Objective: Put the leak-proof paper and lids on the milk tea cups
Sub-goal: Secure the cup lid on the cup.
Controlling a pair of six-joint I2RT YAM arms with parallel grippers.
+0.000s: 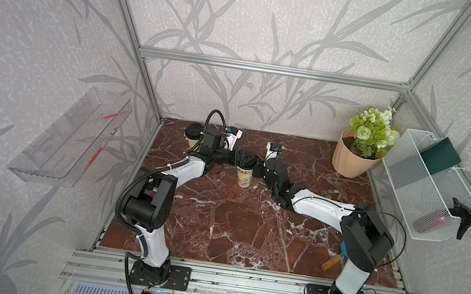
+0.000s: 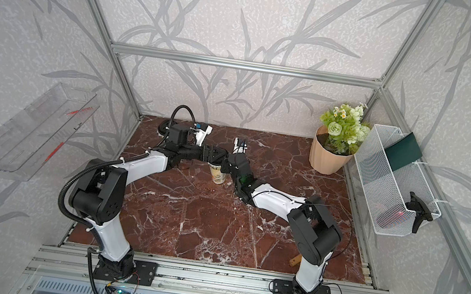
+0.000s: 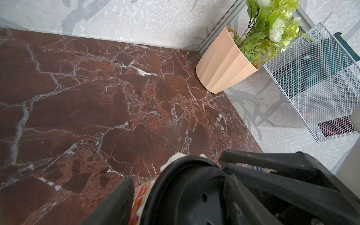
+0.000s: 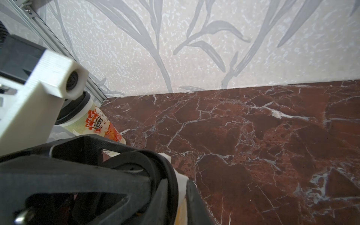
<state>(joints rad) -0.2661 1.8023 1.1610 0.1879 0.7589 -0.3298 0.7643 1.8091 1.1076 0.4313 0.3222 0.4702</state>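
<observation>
A milk tea cup (image 1: 244, 178) stands mid-table in both top views, capped by a black lid (image 3: 194, 187). White leak-proof paper (image 3: 175, 156) pokes out from under the lid's rim. My left gripper (image 3: 185, 198) holds the cup just below the lid, one finger (image 3: 116, 198) against its orange print. My right gripper (image 4: 177, 187) pinches the lid's rim and the paper edge (image 4: 182, 179) from the opposite side. A second milk tea cup (image 1: 192, 141), also under a black lid, stands at the back left corner, and its paper is hidden.
A peach ribbed pot (image 1: 351, 161) with green flowers stands at the back right. A white mesh basket (image 1: 427, 193) hangs on the right wall and a clear shelf (image 1: 70, 137) on the left wall. A wooden-handled tool (image 1: 332, 263) lies by the right arm's base.
</observation>
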